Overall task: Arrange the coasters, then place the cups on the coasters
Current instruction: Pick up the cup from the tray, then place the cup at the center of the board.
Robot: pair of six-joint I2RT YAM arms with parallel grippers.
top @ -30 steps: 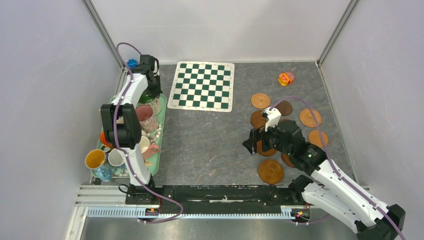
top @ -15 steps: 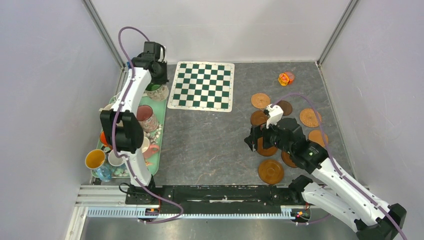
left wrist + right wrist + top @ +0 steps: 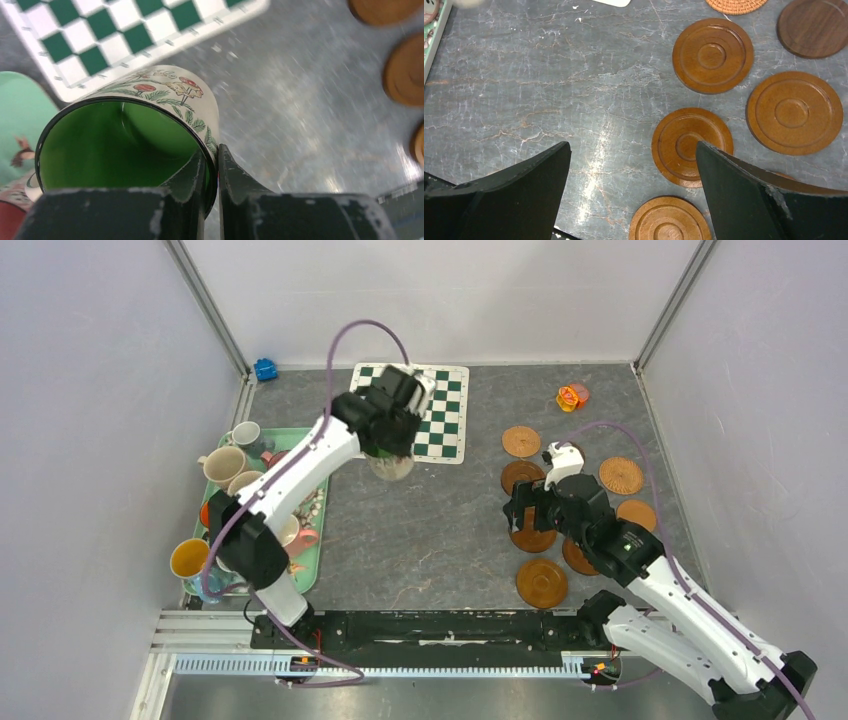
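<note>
**By the near edge of the green-and-white chequered mat [image 3: 445,420]: cream flowered mug with a green lining [image 3: 167,92] in your left pincer [image 3: 212,155]**

Your left pincer is nearly closed on the mug's rim, one finger inside the wall and one outside. The mug is over the grey marbled table [image 3: 430,530]; it does not touch. Your right pincer [image 3: 632,150] gapes wide and holds nothing. A brown round wooden coaster [image 3: 692,146] lies on the table between its fingers, nearer the one on the right of the wrist view.
</note>
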